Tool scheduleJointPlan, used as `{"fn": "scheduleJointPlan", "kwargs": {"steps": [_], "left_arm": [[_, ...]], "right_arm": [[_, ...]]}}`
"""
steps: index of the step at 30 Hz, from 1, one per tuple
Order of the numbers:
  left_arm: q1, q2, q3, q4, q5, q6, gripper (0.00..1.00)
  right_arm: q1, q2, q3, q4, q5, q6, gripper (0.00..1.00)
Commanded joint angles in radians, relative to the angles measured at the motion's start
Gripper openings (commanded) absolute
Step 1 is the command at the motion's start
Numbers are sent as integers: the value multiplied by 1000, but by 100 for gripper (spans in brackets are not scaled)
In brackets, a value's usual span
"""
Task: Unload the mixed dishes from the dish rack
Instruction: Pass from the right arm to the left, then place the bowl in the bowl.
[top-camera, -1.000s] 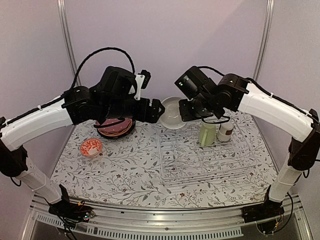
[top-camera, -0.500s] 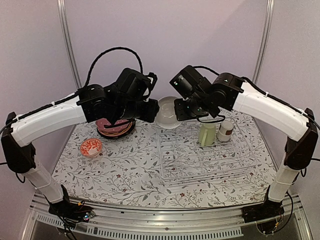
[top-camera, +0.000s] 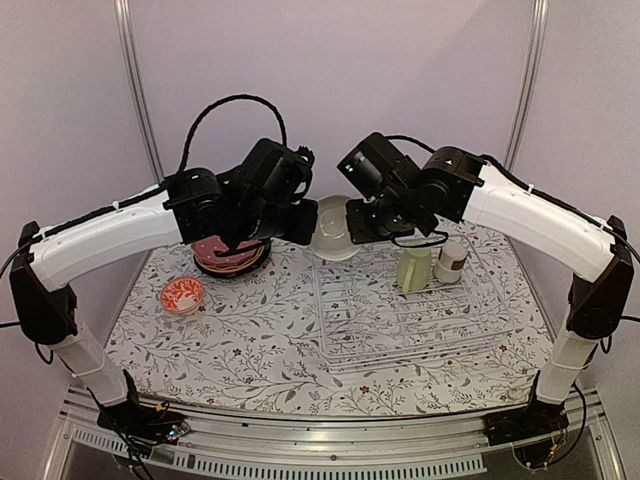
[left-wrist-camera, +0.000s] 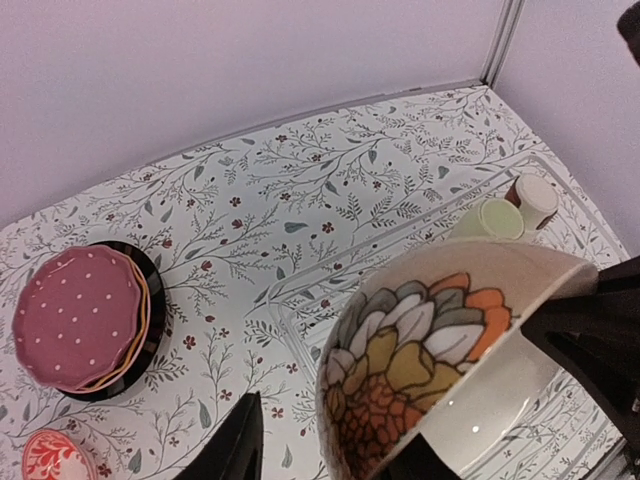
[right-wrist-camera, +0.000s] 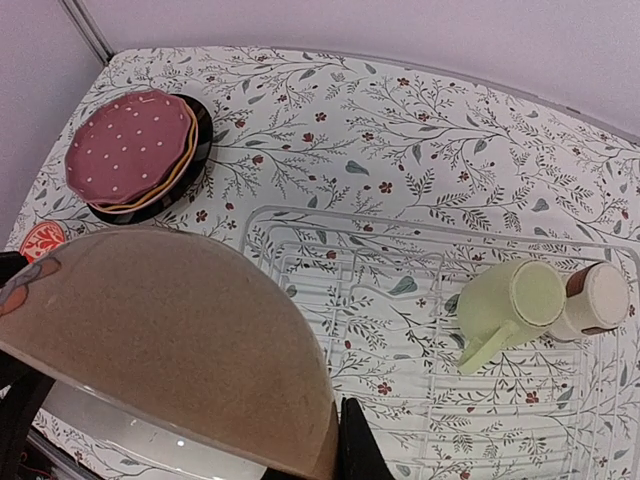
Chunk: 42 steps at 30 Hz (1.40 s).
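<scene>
The tan bowl (top-camera: 330, 228), floral outside and white inside, hangs tilted in the air above the back left corner of the dish rack (top-camera: 420, 310). My left gripper (top-camera: 308, 225) is closing on its left rim; in the left wrist view one finger (left-wrist-camera: 240, 435) stands outside the bowl (left-wrist-camera: 440, 340) and the other is hidden inside. My right gripper (top-camera: 355, 222) is shut on the opposite rim of the bowl (right-wrist-camera: 170, 340), with one finger (right-wrist-camera: 357, 445) showing. A pale green cup (top-camera: 414, 268) and a small grey-white cup (top-camera: 452, 260) stand in the rack.
A stack of plates (top-camera: 230, 255) with the maroon dotted one on top sits at the back left on the floral tablecloth. The white-and-red patterned bowl (top-camera: 183, 294) lies in front of the stack. Both arms meet over the table's back middle.
My left gripper is closing from wide open onto the bowl's left rim. The bowl and my right gripper have shifted slightly to the left.
</scene>
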Motion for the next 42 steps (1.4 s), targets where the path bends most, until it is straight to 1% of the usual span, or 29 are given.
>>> {"fn": "scheduleJointPlan", "kwargs": {"steps": [1, 4, 7, 10, 11, 12, 13, 14, 15, 17, 21, 22, 25, 31, 35, 36, 39, 41, 42], "left_arm": [[-10, 28, 29, -20, -24, -7, 35], [-6, 29, 25, -12, -22, -14, 30], [-2, 33, 23, 0, -7, -17, 24], [0, 36, 27, 3, 2, -18, 11], [0, 33, 27, 4, 2, -20, 8], [0, 32, 27, 5, 3, -19, 5], [0, 31, 28, 4, 3, -18, 2], [0, 29, 28, 3, 0, -19, 0], [1, 28, 28, 4, -3, -20, 0], [2, 26, 28, 4, -5, -23, 0], [5, 23, 28, -5, -16, -42, 0], [7, 23, 30, -9, -17, -49, 0], [18, 20, 32, -22, -14, -63, 0], [64, 5, 14, -48, 3, -99, 0], [133, -39, -25, -62, 53, -128, 0], [159, -58, -48, -58, 82, -134, 0], [241, -112, -104, -54, 166, -155, 0], [288, -139, -130, -81, 175, -175, 0], [313, -156, -147, -100, 184, -187, 0]], "right_arm": [[9, -5, 40, 64, 1, 24, 1], [8, -8, 38, 66, -7, 27, 1], [9, -11, 36, 75, -21, 25, 2], [9, -14, 32, 79, -24, 24, 6], [9, -13, 30, 79, -23, 23, 9], [10, -16, 28, 79, -21, 23, 16], [10, -18, 27, 79, -19, 22, 27], [8, -19, 24, 79, -16, 23, 35], [10, -23, 21, 80, -11, 24, 42], [9, -30, 12, 85, -2, 26, 49], [8, -44, 2, 88, 5, 29, 58], [9, -50, -1, 91, 4, 28, 62], [9, -68, -16, 102, -4, 21, 65], [9, -146, -104, 163, -38, -3, 67], [8, -212, -158, 182, -26, -28, 68], [8, -234, -171, 181, -14, -39, 70], [9, -282, -213, 182, 31, -75, 80], [9, -306, -240, 181, 68, -101, 86], [8, -315, -254, 179, 83, -118, 91]]}}
